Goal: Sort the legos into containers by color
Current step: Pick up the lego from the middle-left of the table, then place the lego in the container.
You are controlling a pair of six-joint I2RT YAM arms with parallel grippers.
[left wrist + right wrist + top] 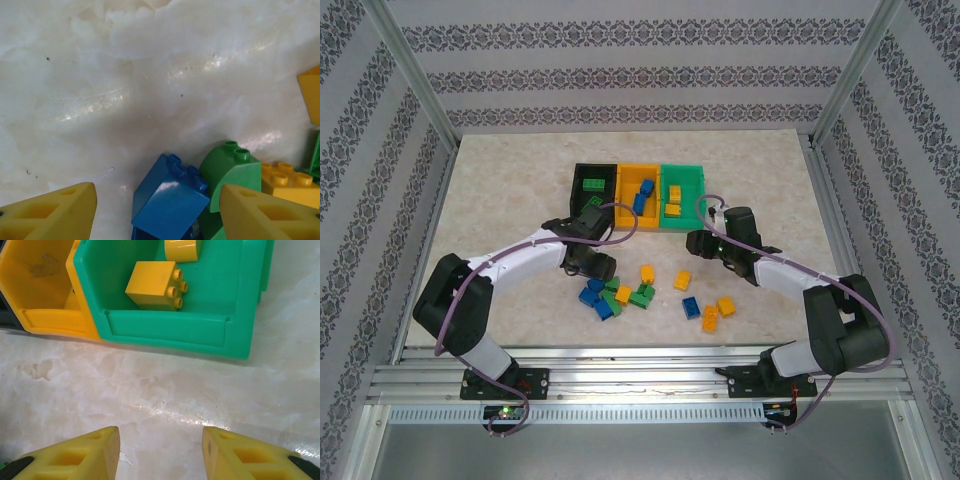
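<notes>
Pick-up step, judged: left gripper [157, 202], jaws spread and empty, straddles a blue lego [170, 197] lying beside a green lego [231, 170], descent and closure next; right gripper [160, 440], jaws spread and empty, faces the green container [170, 330].

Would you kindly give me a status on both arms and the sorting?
Left fingers open, straddling a blue lego, not gripping. Right fingers open, empty, facing the green bin with yellow legos inside. Green lego crowds the blue one.
</notes>
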